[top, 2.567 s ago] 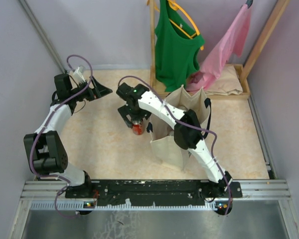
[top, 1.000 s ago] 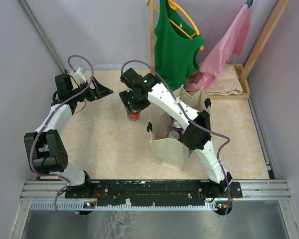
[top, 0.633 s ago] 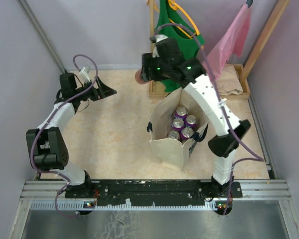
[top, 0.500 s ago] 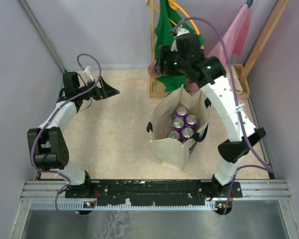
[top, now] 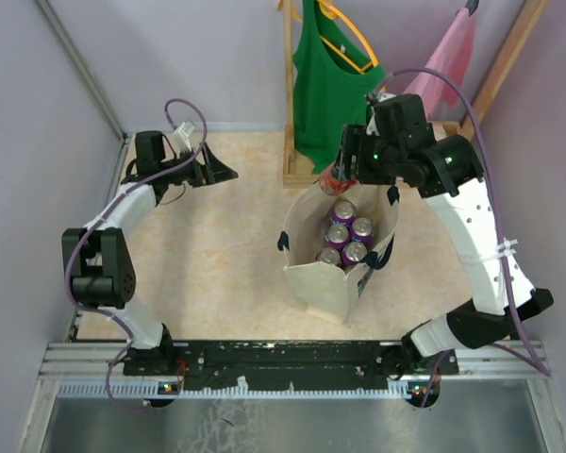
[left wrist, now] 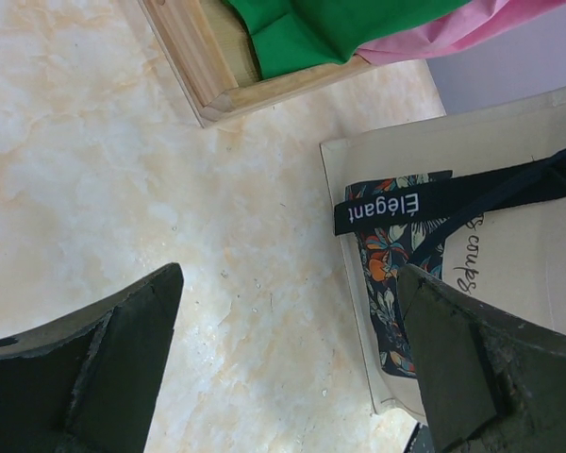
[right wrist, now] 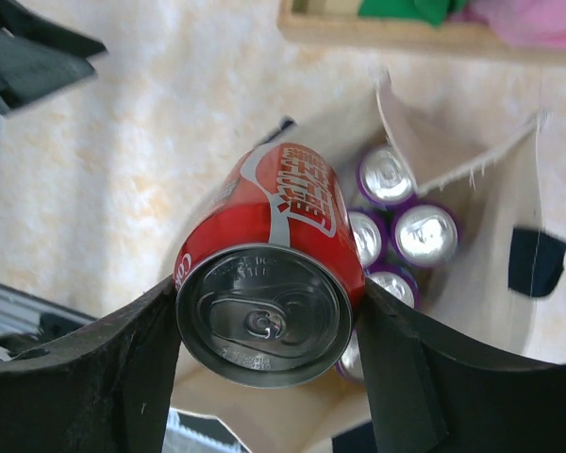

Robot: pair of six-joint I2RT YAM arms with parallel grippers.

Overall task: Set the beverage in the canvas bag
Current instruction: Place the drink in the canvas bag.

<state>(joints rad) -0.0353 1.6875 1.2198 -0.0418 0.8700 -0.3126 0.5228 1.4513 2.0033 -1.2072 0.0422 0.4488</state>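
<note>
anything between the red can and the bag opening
Nothing visible. The right gripper holds the red can over the far rim of the bag, whose mouth stands open. Purple cans already stand inside, so free room looks tight.

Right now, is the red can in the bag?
Not yet: the right gripper holds the red can above the canvas bag's rim.
</note>
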